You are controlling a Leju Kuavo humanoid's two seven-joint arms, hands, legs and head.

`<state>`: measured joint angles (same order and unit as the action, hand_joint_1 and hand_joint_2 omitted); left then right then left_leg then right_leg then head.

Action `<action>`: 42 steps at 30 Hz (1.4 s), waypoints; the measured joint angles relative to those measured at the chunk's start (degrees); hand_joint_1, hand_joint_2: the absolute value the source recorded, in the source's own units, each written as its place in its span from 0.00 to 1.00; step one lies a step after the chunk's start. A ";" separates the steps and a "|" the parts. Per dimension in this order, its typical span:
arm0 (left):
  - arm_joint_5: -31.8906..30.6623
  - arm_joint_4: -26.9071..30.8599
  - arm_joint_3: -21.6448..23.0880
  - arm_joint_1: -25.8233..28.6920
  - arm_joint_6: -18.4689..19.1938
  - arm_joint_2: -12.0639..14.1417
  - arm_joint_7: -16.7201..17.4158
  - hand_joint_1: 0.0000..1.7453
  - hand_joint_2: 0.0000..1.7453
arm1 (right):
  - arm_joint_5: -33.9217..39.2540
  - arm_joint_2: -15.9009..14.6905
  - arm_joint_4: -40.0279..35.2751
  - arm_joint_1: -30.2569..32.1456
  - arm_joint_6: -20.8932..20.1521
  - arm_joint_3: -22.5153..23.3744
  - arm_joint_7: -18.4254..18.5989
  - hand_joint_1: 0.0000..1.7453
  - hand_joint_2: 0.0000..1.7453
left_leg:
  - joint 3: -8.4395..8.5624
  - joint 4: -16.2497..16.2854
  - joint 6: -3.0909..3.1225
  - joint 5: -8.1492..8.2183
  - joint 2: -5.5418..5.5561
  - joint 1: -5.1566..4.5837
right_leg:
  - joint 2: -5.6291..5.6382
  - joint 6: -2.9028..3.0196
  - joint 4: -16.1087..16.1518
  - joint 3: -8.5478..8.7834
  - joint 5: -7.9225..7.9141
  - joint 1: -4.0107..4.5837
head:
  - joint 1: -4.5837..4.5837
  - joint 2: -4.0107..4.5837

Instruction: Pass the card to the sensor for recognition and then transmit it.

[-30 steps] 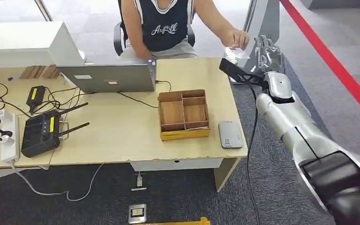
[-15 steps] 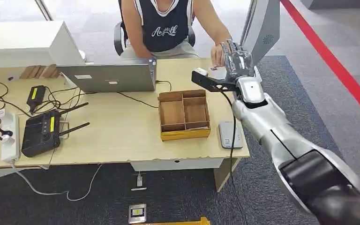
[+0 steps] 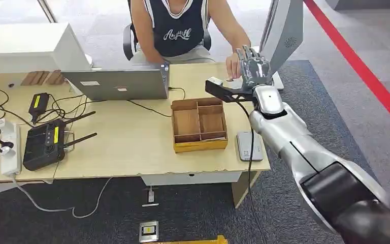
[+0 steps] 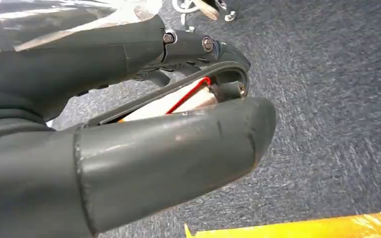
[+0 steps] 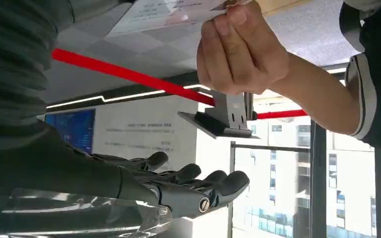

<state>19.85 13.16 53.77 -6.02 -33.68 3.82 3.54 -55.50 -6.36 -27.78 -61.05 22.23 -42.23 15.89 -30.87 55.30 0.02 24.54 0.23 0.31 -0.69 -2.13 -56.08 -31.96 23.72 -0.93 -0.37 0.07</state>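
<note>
My right hand [image 3: 254, 68] is up at the tabletop's [image 3: 132, 137] far corner, fingers [image 5: 213, 183] spread and empty; the card [image 5: 163, 11] is pinched in the person's hand [image 5: 238, 52], just beside them.

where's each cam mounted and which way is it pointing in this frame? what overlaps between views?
Head view: high on the robot, facing forward and down at the desk; the right arm reaches in, right hand by the person's hand.
Left wrist view: behind the left hand, facing grey carpet.
Right wrist view: behind the right hand, turned, facing the person's hand holding the card.
Shared: head and right wrist views both show the right hand and the person's hand.
</note>
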 joint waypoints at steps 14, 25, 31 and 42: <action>-0.13 0.00 0.90 0.00 0.16 0.26 -0.72 0.00 0.00 | 2.38 -0.04 0.00 0.02 0.31 -0.37 -0.74 1.00 1.00 | -0.01 0.00 0.00 0.00 0.00 0.00 | 0.00 0.00 0.01 -0.01 0.00 0.00 | 0.00 0.00; 0.22 0.00 1.22 0.00 0.09 0.26 -0.53 0.00 0.00 | 2.62 0.07 -0.02 0.01 0.02 -0.37 -1.20 1.00 1.00 | -0.01 0.00 0.00 0.00 -0.01 0.00 | 0.00 0.00 0.00 -0.01 0.00 0.00 | 0.00 0.00; 0.37 0.00 1.22 0.00 0.02 0.26 -0.53 0.00 0.00 | 2.54 0.52 -0.02 0.01 -0.30 -0.39 -1.51 1.00 1.00 | -0.02 0.00 0.00 0.00 0.00 0.00 | 0.00 0.00 0.01 -0.01 0.00 0.00 | 0.00 0.00; 1.18 0.00 1.22 0.01 -0.33 0.26 -0.46 0.00 0.00 | 2.91 0.66 0.07 0.11 -1.26 -0.48 -2.47 1.00 1.00 | -0.02 0.00 0.00 0.00 0.00 0.00 | 0.00 0.00 0.01 -0.03 0.00 0.00 | 0.00 0.00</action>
<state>21.03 13.16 54.99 -6.01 -34.01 4.09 3.08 -52.59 -5.70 -27.71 -60.93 20.96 -42.71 13.42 -30.89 55.30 0.02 24.54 0.22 0.31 -0.69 -2.13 -56.07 -32.00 23.72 -0.93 -0.37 0.07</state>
